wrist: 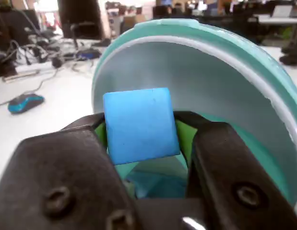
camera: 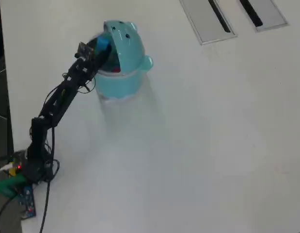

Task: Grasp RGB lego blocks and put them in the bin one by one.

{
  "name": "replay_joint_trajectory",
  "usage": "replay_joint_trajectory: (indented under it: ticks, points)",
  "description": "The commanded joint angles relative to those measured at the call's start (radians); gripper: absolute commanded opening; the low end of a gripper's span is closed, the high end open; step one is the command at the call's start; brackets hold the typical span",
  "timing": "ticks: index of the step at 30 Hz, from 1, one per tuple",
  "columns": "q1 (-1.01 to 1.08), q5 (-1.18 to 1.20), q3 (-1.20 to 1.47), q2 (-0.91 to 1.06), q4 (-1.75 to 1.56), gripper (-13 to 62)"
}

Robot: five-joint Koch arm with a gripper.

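My gripper (wrist: 142, 125) is shut on the blue lego block (wrist: 138, 122), which sits between its green-padded fingers (wrist: 101, 132). Just beyond the block, the wrist view shows the pale inside of the turquoise bin's raised lid (wrist: 210, 72). In the overhead view the gripper (camera: 99, 51) holds the blue block (camera: 102, 46) at the left side of the bin (camera: 121, 82), right at its opening, beside the eared lid (camera: 124, 39). A small red patch (camera: 116, 70) shows inside the tub. No yellow-green block can be made out.
Two grey slotted panels (camera: 208, 19) (camera: 263, 12) lie at the table's far right. The arm's base (camera: 23, 170) stands at the lower left edge. A blue mouse (wrist: 26, 102) and cables (wrist: 38, 52) lie on the table behind the bin.
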Motion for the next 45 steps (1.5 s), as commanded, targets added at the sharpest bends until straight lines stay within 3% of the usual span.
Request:
replay_joint_trajectory:
  ticks: [1,6,10,25,45]
  points:
    - [0.037,-0.106,-0.143,0.011,-0.02,19.0]
    - [0.066,-0.155,-0.158,-0.005,-0.008,29.0]
    - [0.057,-0.186,-0.153,0.006,0.021,31.6]
    - [0.061,-0.17,0.058,0.222,0.029,31.4]
    - [0.135,0.147,0.426,0.505,-0.181,31.4]
